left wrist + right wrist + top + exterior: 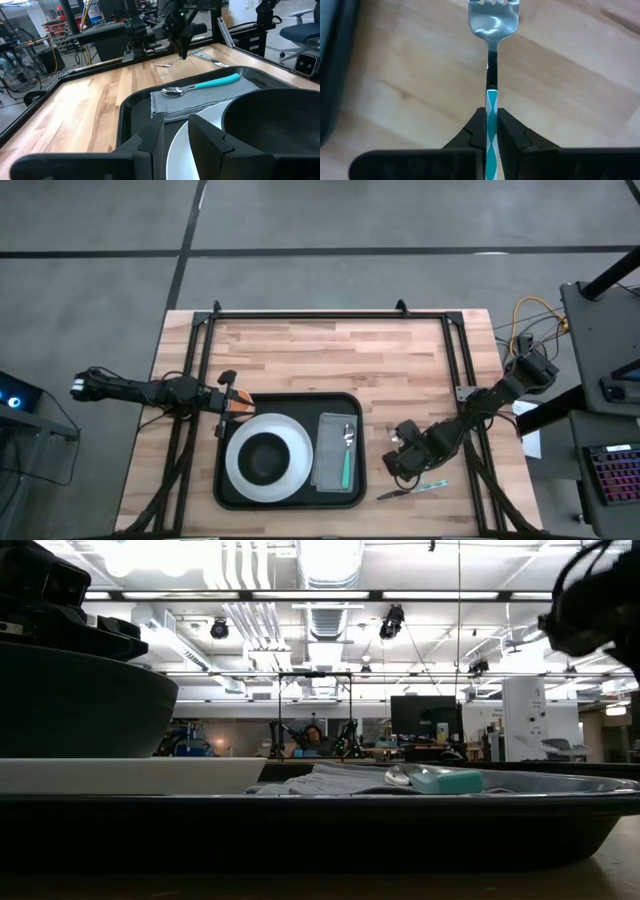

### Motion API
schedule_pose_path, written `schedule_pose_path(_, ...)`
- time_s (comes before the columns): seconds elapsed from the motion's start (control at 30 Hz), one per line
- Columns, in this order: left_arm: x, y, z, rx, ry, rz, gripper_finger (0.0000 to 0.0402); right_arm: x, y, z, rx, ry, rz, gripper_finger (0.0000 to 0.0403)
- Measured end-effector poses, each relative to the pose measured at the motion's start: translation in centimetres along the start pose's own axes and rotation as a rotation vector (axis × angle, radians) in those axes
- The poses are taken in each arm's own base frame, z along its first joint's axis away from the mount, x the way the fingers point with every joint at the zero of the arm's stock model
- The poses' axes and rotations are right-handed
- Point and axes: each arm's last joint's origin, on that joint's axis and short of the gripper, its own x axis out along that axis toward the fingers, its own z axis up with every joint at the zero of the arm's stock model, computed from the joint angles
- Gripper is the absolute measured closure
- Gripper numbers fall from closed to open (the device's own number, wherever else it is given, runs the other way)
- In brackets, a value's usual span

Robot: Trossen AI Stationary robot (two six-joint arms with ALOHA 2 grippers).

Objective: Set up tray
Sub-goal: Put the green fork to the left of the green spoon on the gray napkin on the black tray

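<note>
While your right pincer (490, 131) sits over the bare wood just beside the tray's right rim, it is pinching a fork (492, 45) by its teal handle — the right wrist view shows both fingers pressed flat against the handle, the tines pointing straight ahead over the worktop (330, 355). That grip along the handle makes sense: it leaves the metal head free, so you can lay the fork down flat without the fingers getting in the way. Another teal-handled utensil (412, 489) lies on the wood near that pincer; it's a knife.

The tray (340, 405) lies at the near middle of the worktop, black and low-rimmed. On its left half you have a white plate (240, 465) with a dark bowl (265, 458) sitting in it; on its right half a grey napkin (327, 455) is spread, with a teal-handled spoon (347, 450) resting on top. So the napkin looks meant as the bed for the cutlery, and the fork probably belongs beside that spoon.

Your left pincer (172, 142) waits at the tray's left edge, close to the plate, fingers a little apart and holding nothing that I can see — a sensible spot to steady the tray if it slides.

Lift clear of the raised rim before you cross over it.
</note>
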Motion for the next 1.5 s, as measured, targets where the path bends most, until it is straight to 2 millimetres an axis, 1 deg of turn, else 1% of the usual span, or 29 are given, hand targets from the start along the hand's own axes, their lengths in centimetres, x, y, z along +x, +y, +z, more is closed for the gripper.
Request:
schedule_pose_path(0.1,0.0,0.0,0.0,0.000,0.000,0.000,0.0330,-0.6,0.7,-0.1,0.034,0.000,-0.004,0.0390)
schedule_pose_path(0.23,0.0,0.0,0.0,0.000,0.000,0.000,0.0330,-0.8,2.1,-0.4,0.081,-0.002,-0.011,0.0390)
schedule_pose_path(0.53,0.0,0.0,0.0,0.000,0.000,0.000,0.0330,0.3,6.8,-1.1,0.145,-0.005,-0.042,0.0390)
schedule_pose_path(0.67,0.0,0.0,0.0,0.000,0.000,0.000,0.0331,-0.1,8.9,-1.0,0.179,-0.002,-0.017,0.0390)
schedule_pose_path(0.8,0.0,0.0,0.0,0.000,0.000,0.000,0.0330,-0.6,10.5,-0.6,0.229,-0.013,-0.040,0.0390)
schedule_pose_path(0.9,0.0,0.0,0.0,0.000,0.003,-0.001,0.0330,-0.6,11.7,0.2,0.266,-0.018,-0.062,0.0390)
schedule_pose_path(1.03,0.0,0.0,0.0,0.000,0.006,-0.001,0.0330,-0.4,13.8,2.0,0.297,-0.016,-0.034,0.0390)
schedule_pose_path(1.3,0.0,0.0,0.0,0.000,0.004,0.000,0.0330,0.7,17.3,5.5,0.339,-0.058,-0.008,0.0390)
schedule_pose_path(1.5,0.0,0.0,0.0,0.000,0.004,-0.001,0.0330,1.6,19.4,7.3,0.367,-0.085,0.004,0.0390)
